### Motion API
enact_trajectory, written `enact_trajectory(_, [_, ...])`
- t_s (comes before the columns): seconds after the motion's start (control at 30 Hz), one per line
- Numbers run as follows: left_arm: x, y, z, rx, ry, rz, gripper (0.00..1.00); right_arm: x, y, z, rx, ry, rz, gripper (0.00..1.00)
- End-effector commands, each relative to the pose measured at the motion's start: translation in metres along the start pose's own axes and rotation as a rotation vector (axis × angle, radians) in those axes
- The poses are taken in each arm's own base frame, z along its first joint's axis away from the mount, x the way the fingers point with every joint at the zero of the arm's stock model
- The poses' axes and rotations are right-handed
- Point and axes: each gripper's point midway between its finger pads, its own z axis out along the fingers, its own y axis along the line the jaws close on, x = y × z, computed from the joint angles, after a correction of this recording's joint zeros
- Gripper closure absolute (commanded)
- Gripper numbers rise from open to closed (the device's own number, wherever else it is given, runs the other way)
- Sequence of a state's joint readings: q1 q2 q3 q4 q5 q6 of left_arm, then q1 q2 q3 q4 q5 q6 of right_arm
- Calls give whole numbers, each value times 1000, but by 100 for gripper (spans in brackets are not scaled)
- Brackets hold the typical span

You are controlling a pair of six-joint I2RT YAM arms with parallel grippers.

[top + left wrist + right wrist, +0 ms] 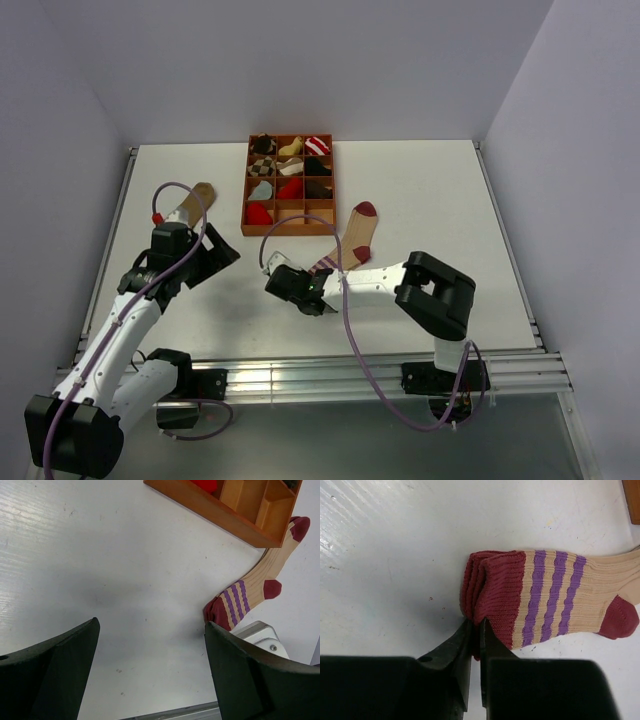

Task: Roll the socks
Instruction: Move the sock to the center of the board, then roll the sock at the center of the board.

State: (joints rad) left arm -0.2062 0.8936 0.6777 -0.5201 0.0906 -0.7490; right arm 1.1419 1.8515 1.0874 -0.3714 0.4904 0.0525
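On the table point(420, 190), seen from the top camera, a tray point(290, 229) of small bundles point(262, 213) sits at the middle of the far edge. A brown sock point(197, 197) lies near the left edge, well apart from the tray, its lower part hidden behind the left arm. A striped sock point(357, 232) lies slantwise just off the tray's near right corner, toe toward the far edge and cuff toward the near edge. The left gripper point(215, 252) hangs just nearer than the brown sock, touching neither sock. The right gripper point(308, 280) is down at the striped sock's cuff.

From the left wrist, the left gripper point(150, 672) stands spread wide, with bare table point(100, 555) between its fingers point(55, 670) and nothing held. The striped sock point(250, 592) lies beyond them, near the tray point(215, 510).

From the right wrist, the right gripper point(476, 645) has its fingers point(457, 650) almost together, pinching the near edge of the maroon cuff. The striped sock point(555, 595) lies flat on the table point(395, 555), with purple bands next to the cuff and the maroon heel further along. The cuff looks bunched in a few layers.
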Motion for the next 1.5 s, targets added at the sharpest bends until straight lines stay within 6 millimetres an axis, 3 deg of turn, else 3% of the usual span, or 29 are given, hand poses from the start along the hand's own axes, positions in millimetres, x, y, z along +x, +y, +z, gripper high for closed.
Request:
enact_trajectory(0.0, [-2,-7,-2,40,-15,5,9,5,1,3,26,15,-1,94])
enact_trajectory(0.13, [0,-7,-2,40,-7,3,9,-4,8,-4,-8,-35,41,100])
enact_trajectory(0.37, [1,-8,-1,43,6,-6,9,-50,35,-35,-216,-196,180,100])
enact_trajectory(0.47, [8,-8,4,52,37,-10,9,-61,48,-42,-306,-233,230,100])
enact_trajectory(0.73, [33,-7,20,88,137,-61,12,-65,78,-48,-537,-254,364,100])
enact_trajectory(1.13, [66,-7,39,83,222,-75,13,-78,59,-62,-782,-332,585,100])
enact_trajectory(1.3, [76,-10,44,78,249,-69,15,-75,55,-62,-865,-320,664,100])
enact_trajectory(1.47, [85,-13,49,73,274,-59,16,-61,45,-47,-905,-291,763,100])
